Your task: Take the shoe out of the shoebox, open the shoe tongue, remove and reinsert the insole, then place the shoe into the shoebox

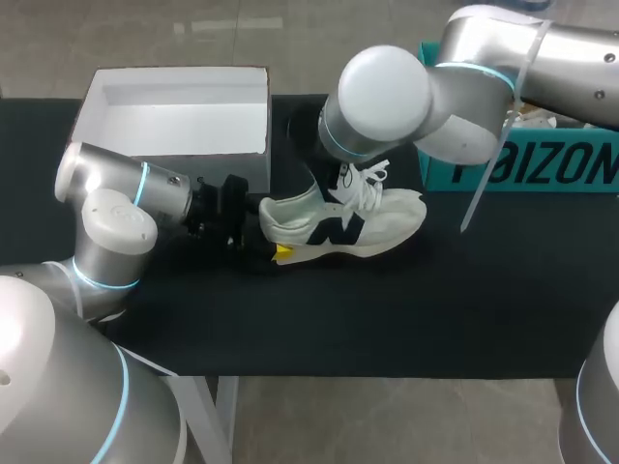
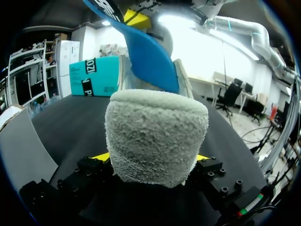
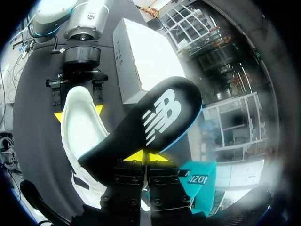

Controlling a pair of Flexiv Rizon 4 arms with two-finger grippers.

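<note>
A white shoe (image 1: 377, 224) with a navy logo stands on the black table, toe to the right. My left gripper (image 1: 274, 230) is shut on its heel (image 2: 155, 136), a yellow tip on each side. My right arm (image 1: 387, 97) hangs over the shoe's opening and hides it in the head view. My right gripper (image 3: 146, 157) is shut on the insole (image 3: 150, 117), black on top with a white logo and blue underneath (image 2: 150, 61). The insole slants up out of the shoe (image 3: 82, 127), its far end still down by the shoe's opening.
The open white shoebox (image 1: 174, 126) stands at the back left, just behind my left gripper. An open teal box (image 1: 542, 169) stands at the back right. Bare black tabletop (image 1: 387, 319) lies in front of the shoe.
</note>
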